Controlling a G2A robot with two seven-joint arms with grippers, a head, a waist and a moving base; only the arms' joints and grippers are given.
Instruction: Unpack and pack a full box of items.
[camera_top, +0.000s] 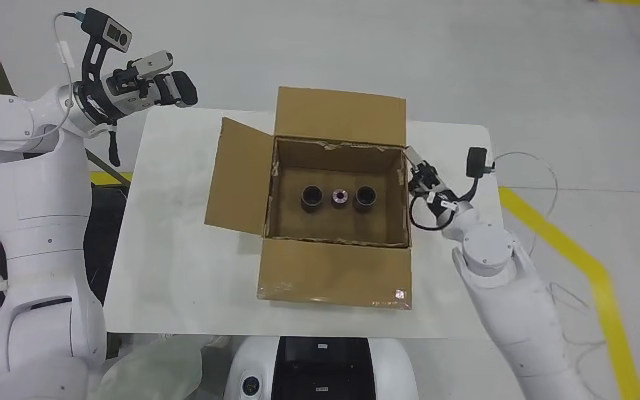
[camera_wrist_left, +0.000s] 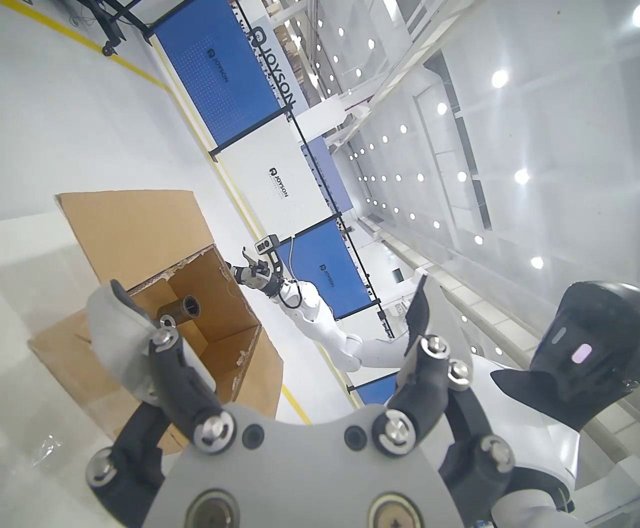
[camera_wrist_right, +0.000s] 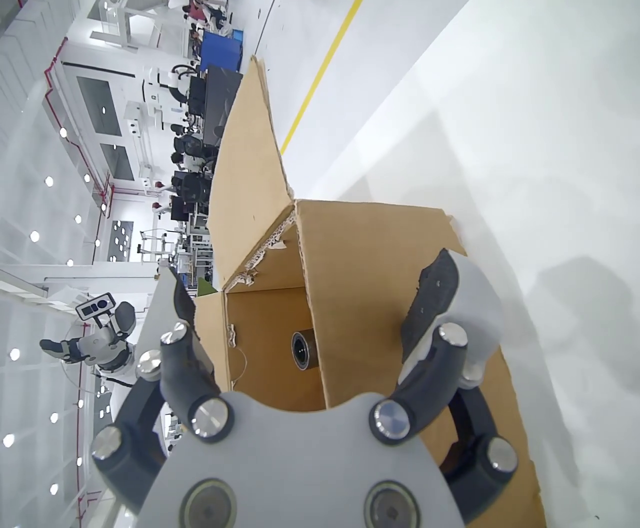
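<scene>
An open cardboard box (camera_top: 335, 270) sits mid-table with its flaps spread outward. On its floor stand two dark cylinders (camera_top: 313, 198) (camera_top: 365, 197) with a smaller purple-topped piece (camera_top: 341, 196) between them. My right gripper (camera_top: 420, 180) hangs at the box's right wall, open; in the right wrist view the gripper (camera_wrist_right: 310, 300) straddles that cardboard edge (camera_wrist_right: 305, 260), with a cylinder (camera_wrist_right: 301, 350) visible inside. My left gripper (camera_top: 165, 88) is held high beyond the table's far left corner, open and holding nothing (camera_wrist_left: 270, 315), looking across at the box (camera_wrist_left: 150, 235).
The white table (camera_top: 170, 250) has bare room to the left of the box and a narrow strip to its right. Crumpled clear plastic (camera_top: 150, 370) lies below the near left corner. A thin cable (camera_top: 520, 160) loops past the right arm.
</scene>
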